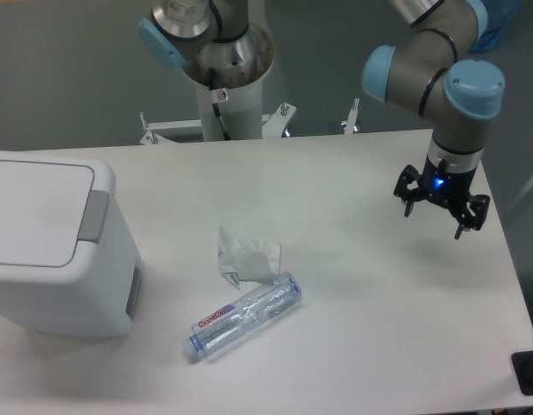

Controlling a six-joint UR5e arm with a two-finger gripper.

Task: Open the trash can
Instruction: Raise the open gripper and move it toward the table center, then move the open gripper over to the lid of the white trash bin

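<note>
Well apart from the fingers (460,226), off toward the opposite edge of the table (370,285): trash can (50,251), lid flat and shut. Grey push-button (96,215) on the can's near-right upper edge, facing the fingers' side; long axis of the button running front to back along the lid's rim, long axis of the can itself hard to judge since part is cut off at the frame edge. Gripper (442,206) hanging above bare tabletop, spread open, nothing between the tips, nothing held. Between fingers and can, somewhat nearer the can: clear bottle (244,316) lying on its side, cap end pointing away from the fingers and toward the front edge, and crumpled white paper (247,258) just behind the bottle, touching or nearly so. Likely demand of the coming move: a long sweep across the table from the fingers' side to the button, passing above or behind bottle and paper, then a press downward on the grey pad.

Count: one can, one button, one bottle, one paper wad, one working gripper. The same arm's base (223,60) standing behind the table.
</note>
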